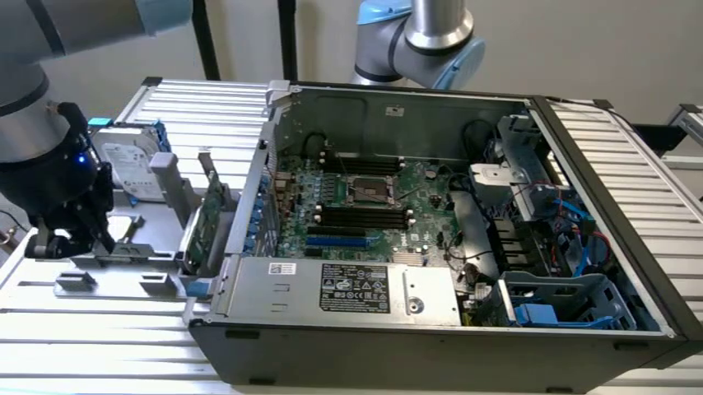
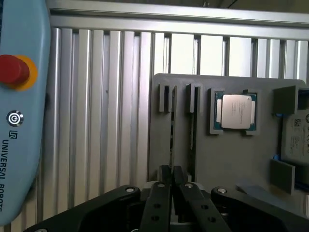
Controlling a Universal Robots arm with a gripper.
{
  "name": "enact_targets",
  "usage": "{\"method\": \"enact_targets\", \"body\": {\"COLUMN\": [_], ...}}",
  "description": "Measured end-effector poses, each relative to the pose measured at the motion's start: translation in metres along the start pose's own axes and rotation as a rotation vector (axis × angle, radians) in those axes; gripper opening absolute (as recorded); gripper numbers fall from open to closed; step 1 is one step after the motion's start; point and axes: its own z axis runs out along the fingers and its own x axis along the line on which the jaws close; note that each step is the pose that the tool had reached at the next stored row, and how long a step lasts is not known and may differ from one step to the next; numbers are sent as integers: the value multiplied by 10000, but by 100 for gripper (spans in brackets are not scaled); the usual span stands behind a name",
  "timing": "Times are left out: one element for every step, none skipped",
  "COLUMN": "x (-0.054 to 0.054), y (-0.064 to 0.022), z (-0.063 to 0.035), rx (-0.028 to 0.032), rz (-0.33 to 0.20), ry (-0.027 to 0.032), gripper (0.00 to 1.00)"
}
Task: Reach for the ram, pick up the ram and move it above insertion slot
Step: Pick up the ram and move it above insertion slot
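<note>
In the wrist view the ram (image 2: 171, 140) is seen edge-on as a thin strip held above the slotted grey holder (image 2: 212, 159). It runs straight towards my fingertips. My gripper (image 2: 171, 169) is closed on the ram, and the ram is lifted out of the holder. In the exterior view my gripper (image 1: 68, 243) is low over the grey holder (image 1: 143, 247), to the left of the open computer case. The dark memory slots (image 1: 363, 217) lie on the motherboard inside the case.
A processor chip (image 2: 235, 111) and a silver hard drive (image 1: 130, 169) rest on the holder. A green expansion card (image 1: 206, 220) stands between the holder and the case wall (image 1: 255, 206). A teach pendant with a red button (image 2: 12, 70) lies on the ribbed table.
</note>
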Motion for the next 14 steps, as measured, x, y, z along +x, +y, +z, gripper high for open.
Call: {"method": "enact_targets", "body": {"x": [-2, -3, -4, -6, -7, -9, -10, -12, -13, -14, -16, -17, -19, -20], "y": [-17, -36, -57, -78, -99, -121, -143, -164, -185, -208, -228, -251, -274, -297], "z": [-46, -93, -139, -186, -233, -281, -330, -376, -423, -472, -515, -564, -611, -659], "rx": [1, -1, 1, 0, -1, 1, 0, -1, 0, 0, -1, -1, 1, -1], "rz": [0, 1, 0, 0, 0, 0, 0, 0, 0, 1, 1, 1, 0, 0], "ry": [-1, 1, 0, 0, 1, -1, -1, 0, 0, -1, 1, 1, -1, 0], "gripper": [14, 14, 14, 14, 14, 14, 14, 14, 14, 14, 14, 14, 14, 14]}}
